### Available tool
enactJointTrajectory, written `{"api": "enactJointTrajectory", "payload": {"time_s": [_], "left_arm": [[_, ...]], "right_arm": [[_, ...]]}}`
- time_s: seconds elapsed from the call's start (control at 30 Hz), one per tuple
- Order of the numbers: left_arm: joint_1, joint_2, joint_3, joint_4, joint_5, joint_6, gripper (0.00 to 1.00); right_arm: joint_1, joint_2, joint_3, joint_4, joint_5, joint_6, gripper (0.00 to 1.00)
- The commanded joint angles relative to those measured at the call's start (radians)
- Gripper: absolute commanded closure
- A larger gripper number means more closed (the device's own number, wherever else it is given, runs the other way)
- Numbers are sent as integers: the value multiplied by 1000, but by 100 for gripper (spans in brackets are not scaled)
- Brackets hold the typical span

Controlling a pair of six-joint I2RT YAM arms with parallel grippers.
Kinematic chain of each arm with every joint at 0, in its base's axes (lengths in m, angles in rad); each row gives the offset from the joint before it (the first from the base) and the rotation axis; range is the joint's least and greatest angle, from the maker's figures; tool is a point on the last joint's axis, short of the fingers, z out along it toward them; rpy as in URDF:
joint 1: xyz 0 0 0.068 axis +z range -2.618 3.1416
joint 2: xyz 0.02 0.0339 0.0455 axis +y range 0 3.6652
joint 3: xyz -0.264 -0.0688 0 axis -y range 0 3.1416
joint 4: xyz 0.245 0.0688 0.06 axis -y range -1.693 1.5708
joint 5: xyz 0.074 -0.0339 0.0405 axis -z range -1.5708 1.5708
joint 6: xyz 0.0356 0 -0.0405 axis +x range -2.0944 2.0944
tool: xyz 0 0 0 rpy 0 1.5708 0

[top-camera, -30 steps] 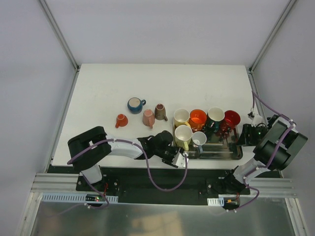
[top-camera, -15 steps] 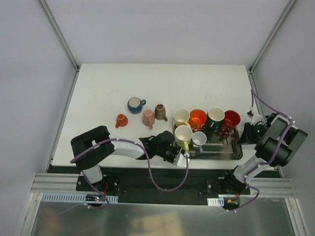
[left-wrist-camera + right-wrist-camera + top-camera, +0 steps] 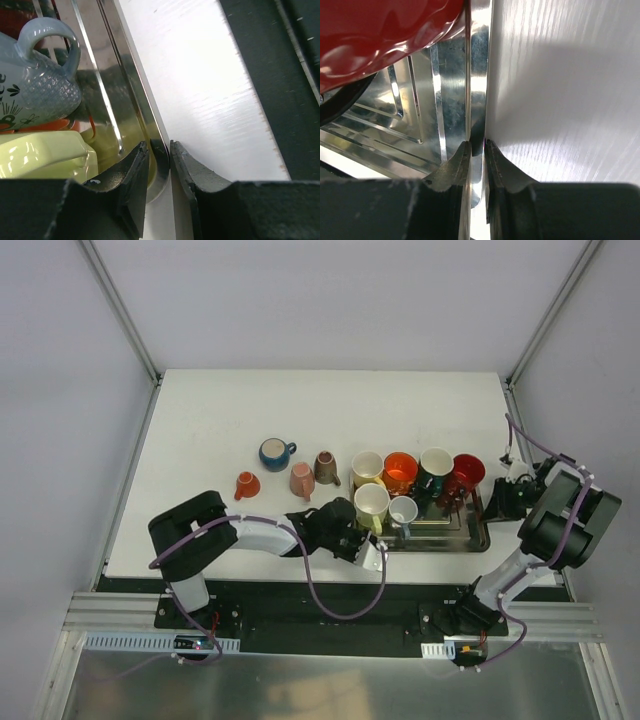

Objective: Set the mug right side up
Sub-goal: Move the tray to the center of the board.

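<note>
Down front, the left gripper (image 3: 159, 150) is nipped tight on the shiny steel tray (image 3: 450, 545) at its seven o'clock corner. The right gripper (image 3: 476, 146) is pinching the rim at three o'clock. Inside sit a pale yellow mug (image 3: 371, 503) and a speckled blue-grey mug (image 3: 40, 85). Behind them are a second yellow mug (image 3: 367, 470), an orange mug (image 3: 400, 475), a dark green mug (image 3: 436, 468) and a red mug (image 3: 380, 35), crowded and overlapping. Out at ten o'clock on the white table (image 3: 200, 430), the pink mug (image 3: 302, 480) looks bottom-up, but it's too small to be sure.

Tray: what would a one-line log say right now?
left gripper: shut on tray rim | right gripper: shut on tray rim | tray: loaded with mugs
</note>
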Motion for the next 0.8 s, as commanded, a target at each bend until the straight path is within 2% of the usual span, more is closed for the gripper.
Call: {"api": "enactJointTrajectory", "payload": {"time_s": [0.0, 0.2, 0.53, 0.6, 0.77], "left_arm": [[71, 39, 47, -19, -67, 80, 75], [114, 65, 93, -40, -52, 109, 75], [115, 74, 139, -86, -59, 108, 73], [112, 36, 133, -129, -38, 111, 69], [114, -145, 96, -247, 55, 102, 57]], "right_arm": [[45, 62, 46, 81, -49, 53, 90], [82, 105, 104, 110, -52, 105, 91], [105, 156, 182, 130, -43, 150, 88], [98, 128, 187, 112, -41, 151, 83], [21, -5, 248, 26, -122, 228, 58]]}}
